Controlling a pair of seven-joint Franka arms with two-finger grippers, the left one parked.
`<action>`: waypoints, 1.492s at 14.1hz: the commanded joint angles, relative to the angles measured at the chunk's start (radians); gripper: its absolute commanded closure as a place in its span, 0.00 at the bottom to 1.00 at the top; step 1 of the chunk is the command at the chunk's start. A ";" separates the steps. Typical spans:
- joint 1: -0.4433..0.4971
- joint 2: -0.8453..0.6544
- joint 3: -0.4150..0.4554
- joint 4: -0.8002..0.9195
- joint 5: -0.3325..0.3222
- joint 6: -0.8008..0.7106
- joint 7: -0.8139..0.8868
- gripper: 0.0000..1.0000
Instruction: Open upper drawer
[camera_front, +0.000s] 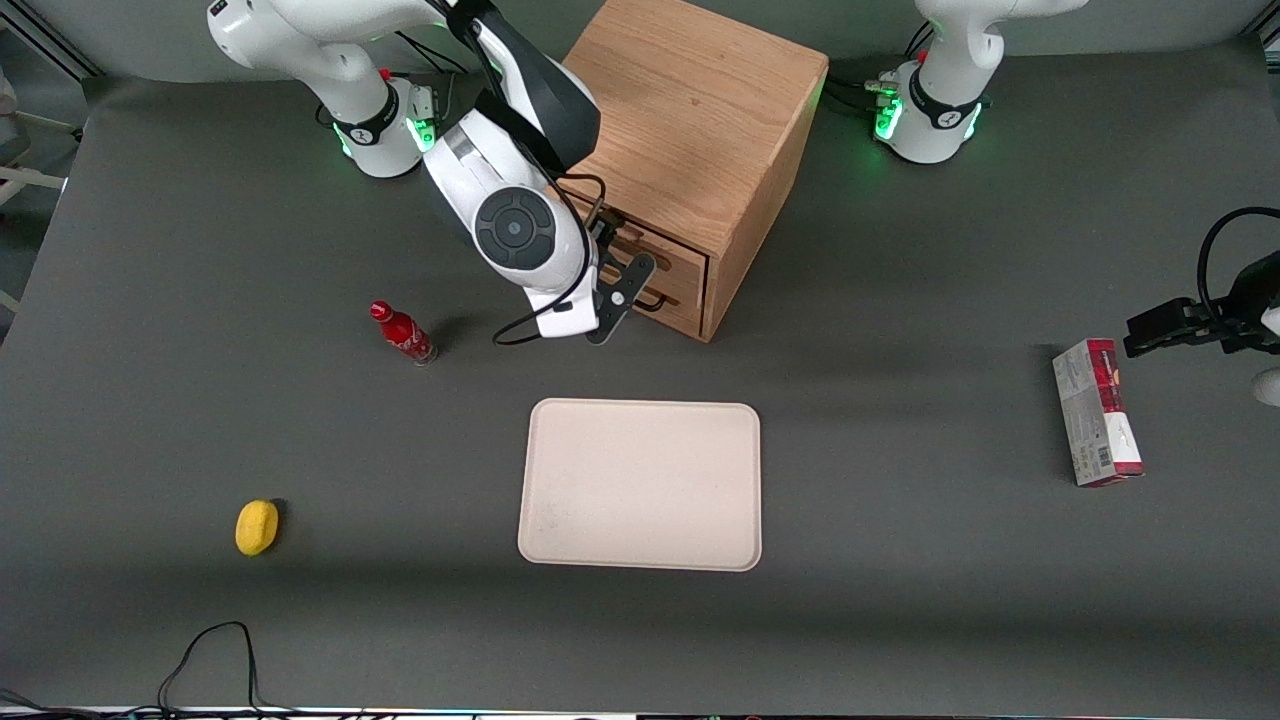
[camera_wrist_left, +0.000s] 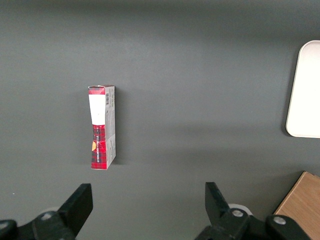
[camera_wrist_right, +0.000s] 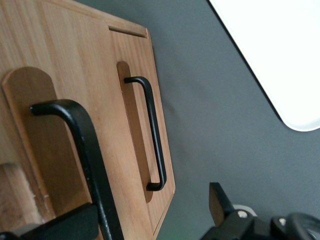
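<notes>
Grab step: end effector (camera_front: 625, 285) is wide open around the handle (camera_wrist_right: 85, 150) of the upper drawer (camera_front: 665, 255), cabinet (camera_front: 690, 120) at 12 o'clock from tray (camera_front: 640, 485); next, I think, squeeze & pull straight out.

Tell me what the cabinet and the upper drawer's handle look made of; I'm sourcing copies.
Cabinet: light oak-like wood, matte, grain lines visible. Upper drawer handle: black bent rod, probably painted metal, with a slight sheen. The end effector sits at that handle, fingers either side of it.
</notes>
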 joint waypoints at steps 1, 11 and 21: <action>0.003 0.001 -0.008 -0.012 -0.009 0.023 -0.065 0.00; -0.054 -0.002 -0.015 0.043 0.001 -0.041 -0.085 0.00; -0.072 -0.005 -0.016 0.064 0.023 -0.093 -0.102 0.00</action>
